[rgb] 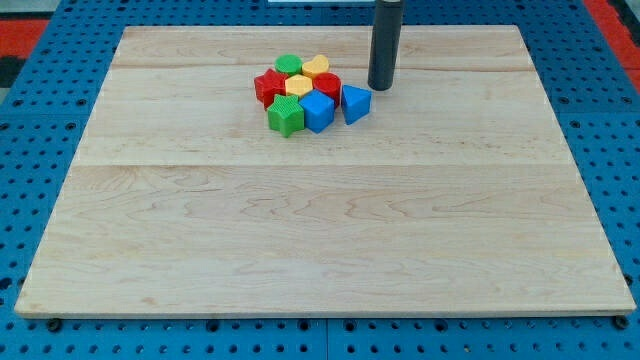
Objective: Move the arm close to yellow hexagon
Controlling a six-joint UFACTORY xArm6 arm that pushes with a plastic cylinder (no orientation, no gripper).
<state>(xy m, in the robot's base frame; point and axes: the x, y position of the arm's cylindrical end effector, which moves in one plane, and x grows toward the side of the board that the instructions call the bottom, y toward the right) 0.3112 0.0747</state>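
The yellow hexagon (299, 85) lies in the middle of a tight cluster of blocks in the upper middle of the wooden board (320, 200). Around it are a green round block (289, 65), a yellow heart-like block (316, 67), a red star-like block (269, 87), a red block (327, 85), a green star-like block (285, 115), a blue cube (318, 110) and a blue triangle (355, 102). My tip (380, 87) stands on the board to the right of the cluster, just above the blue triangle, well to the right of the yellow hexagon.
The board rests on a blue perforated table (40, 150). A red-and-white strip (612, 25) shows in the top right corner.
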